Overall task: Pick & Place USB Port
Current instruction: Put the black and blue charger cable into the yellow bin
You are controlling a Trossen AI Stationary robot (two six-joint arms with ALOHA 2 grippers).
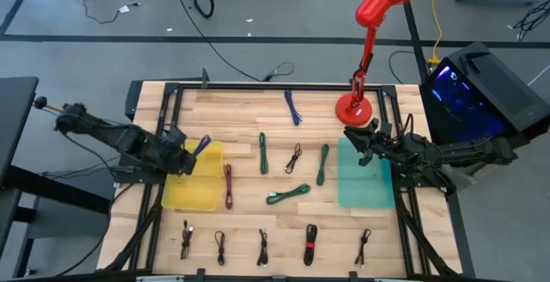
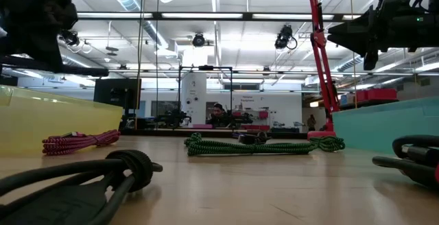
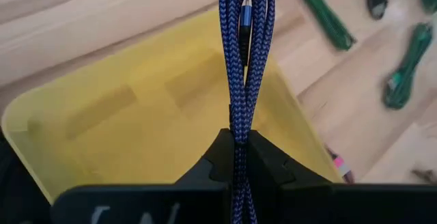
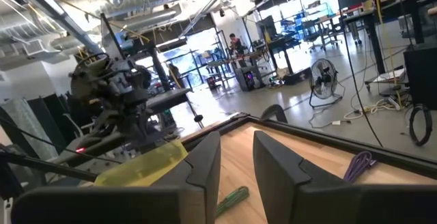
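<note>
Left wrist view: left gripper [image 3: 239, 149] clamped tight on folded blue braided cable [image 3: 244, 60], cable hanging over yellow tray [image 3: 123, 115]; right gripper [image 4: 235, 159] fingers slightly apart, holding nothing, raised above teal tray [image 1: 361, 183].

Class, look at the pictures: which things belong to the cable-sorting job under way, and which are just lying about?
In the job:
- blue cable, held in the left hand
- yellow tray under it
- teal tray
- right hand, waiting above the teal tray

Lying about:
- red lamp
- green cable
- purple cable
</note>
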